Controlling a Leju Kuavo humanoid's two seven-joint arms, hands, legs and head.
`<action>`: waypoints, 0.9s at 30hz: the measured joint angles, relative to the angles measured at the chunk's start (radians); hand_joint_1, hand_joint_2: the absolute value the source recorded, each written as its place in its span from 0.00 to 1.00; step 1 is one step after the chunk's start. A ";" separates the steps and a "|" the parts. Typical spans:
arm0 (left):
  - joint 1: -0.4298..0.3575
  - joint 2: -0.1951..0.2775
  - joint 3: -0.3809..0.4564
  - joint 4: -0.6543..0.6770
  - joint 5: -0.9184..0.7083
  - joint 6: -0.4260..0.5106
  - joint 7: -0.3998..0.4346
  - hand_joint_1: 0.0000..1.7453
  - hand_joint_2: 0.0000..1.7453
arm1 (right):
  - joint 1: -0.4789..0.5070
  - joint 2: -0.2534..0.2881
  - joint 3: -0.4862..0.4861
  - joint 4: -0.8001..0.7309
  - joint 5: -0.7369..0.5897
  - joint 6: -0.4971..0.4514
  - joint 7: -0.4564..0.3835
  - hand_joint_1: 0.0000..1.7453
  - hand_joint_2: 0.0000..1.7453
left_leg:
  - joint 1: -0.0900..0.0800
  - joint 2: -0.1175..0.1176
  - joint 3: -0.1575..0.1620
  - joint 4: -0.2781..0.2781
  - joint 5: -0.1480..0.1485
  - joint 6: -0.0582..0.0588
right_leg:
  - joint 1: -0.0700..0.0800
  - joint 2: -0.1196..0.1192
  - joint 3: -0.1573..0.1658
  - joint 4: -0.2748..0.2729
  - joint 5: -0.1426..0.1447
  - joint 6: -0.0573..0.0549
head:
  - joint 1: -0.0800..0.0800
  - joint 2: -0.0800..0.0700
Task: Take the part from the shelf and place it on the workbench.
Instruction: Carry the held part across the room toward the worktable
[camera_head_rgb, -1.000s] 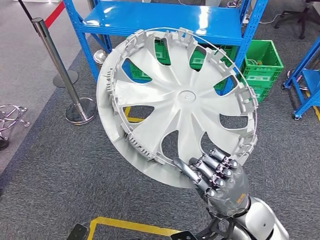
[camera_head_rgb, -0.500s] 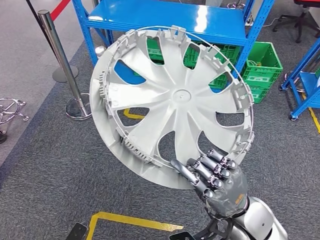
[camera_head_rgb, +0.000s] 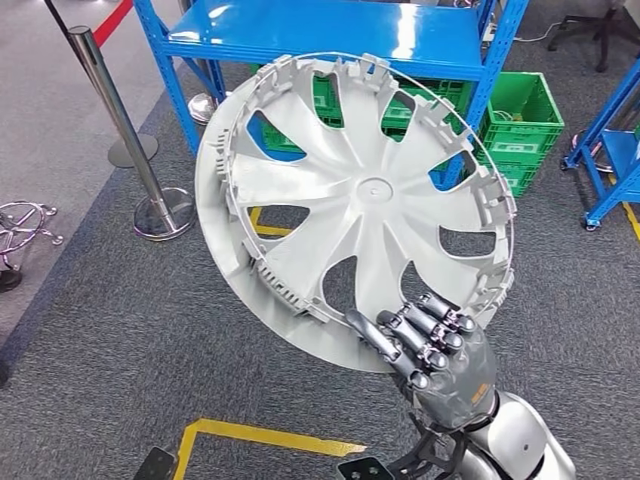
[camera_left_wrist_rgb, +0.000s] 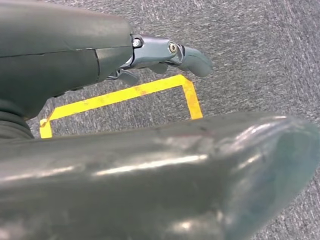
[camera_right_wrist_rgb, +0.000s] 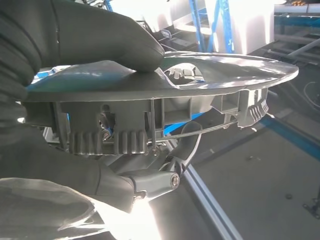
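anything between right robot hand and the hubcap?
Nothing: in the right wrist view the right robot hand clamps the hubcap rim directly, thumb above, fingers below.

Left hand (camera_left_wrist_rgb: 113, 55) hangs over grey carpet (camera_left_wrist_rgb: 256, 45) with yellow tape (camera_left_wrist_rgb: 124, 94).

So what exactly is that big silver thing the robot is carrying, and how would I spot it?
Start at the blue shelf across the grey carpet; in front of it, filling the middle of the head view, is a round silver wheel cover. The right hand grips its near rim. Its curved spokes with open gaps and clipped, ribbed edge set it apart from the green crates behind.
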 joint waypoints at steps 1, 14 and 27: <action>0.000 0.000 -0.001 0.000 0.000 0.000 0.000 0.00 0.00 | 0.000 0.000 0.000 0.000 0.002 0.000 0.001 1.00 1.00 | 0.000 0.000 0.000 -0.001 0.001 -0.002 | 0.000 0.000 -0.001 0.000 0.001 -0.002 | 0.000 0.000; 0.000 0.001 -0.003 0.000 0.003 0.000 0.000 0.00 0.00 | -0.001 0.000 -0.002 0.000 0.035 0.000 0.004 1.00 1.00 | 0.001 0.000 -0.005 -0.002 0.005 -0.012 | 0.001 0.000 -0.004 0.002 0.002 -0.004 | 0.001 0.000; 0.000 0.002 -0.003 0.000 0.005 0.000 -0.001 0.00 0.00 | -0.001 0.001 -0.004 0.000 0.051 0.000 0.015 1.00 1.00 | -0.003 0.000 -0.008 0.001 0.004 -0.008 | -0.003 -0.001 -0.005 0.000 0.005 0.000 | 0.000 0.000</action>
